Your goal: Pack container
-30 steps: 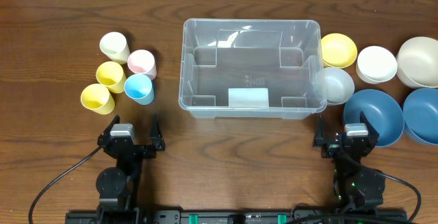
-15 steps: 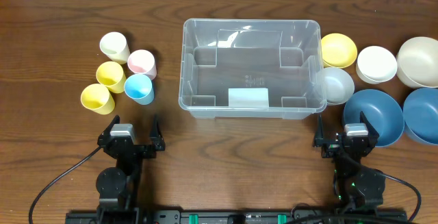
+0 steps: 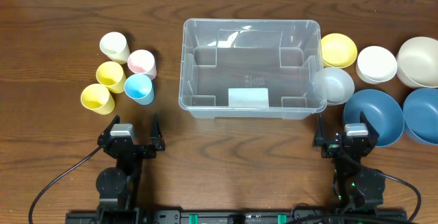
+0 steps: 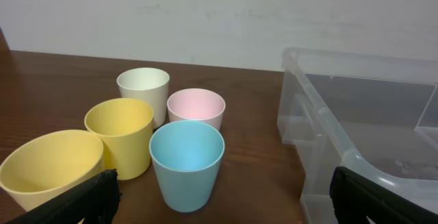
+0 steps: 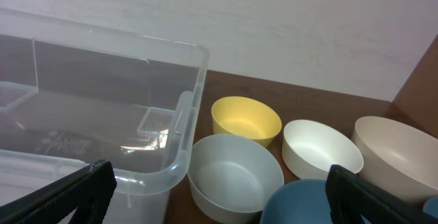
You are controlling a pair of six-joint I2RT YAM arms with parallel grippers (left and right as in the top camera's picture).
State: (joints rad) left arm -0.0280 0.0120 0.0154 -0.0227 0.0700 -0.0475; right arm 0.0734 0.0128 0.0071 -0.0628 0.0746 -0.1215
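The large clear plastic container (image 3: 251,67) stands empty at the table's middle back; it also shows in the left wrist view (image 4: 369,135) and in the right wrist view (image 5: 96,121). Several cups stand to its left: cream (image 3: 114,46), pink (image 3: 142,62), blue (image 3: 139,88) and two yellow (image 3: 109,76) (image 3: 96,98). Bowls lie to its right: yellow (image 3: 339,49), grey (image 3: 335,85), white (image 3: 376,64), cream (image 3: 418,61) and two blue (image 3: 373,116) (image 3: 422,114). My left gripper (image 3: 131,136) is open and empty in front of the cups. My right gripper (image 3: 344,136) is open and empty before the bowls.
A white label (image 3: 248,97) sits on the container's near wall. A pale wall rises behind the table's far edge (image 4: 219,18). Bare wood (image 3: 233,148) lies between the two grippers.
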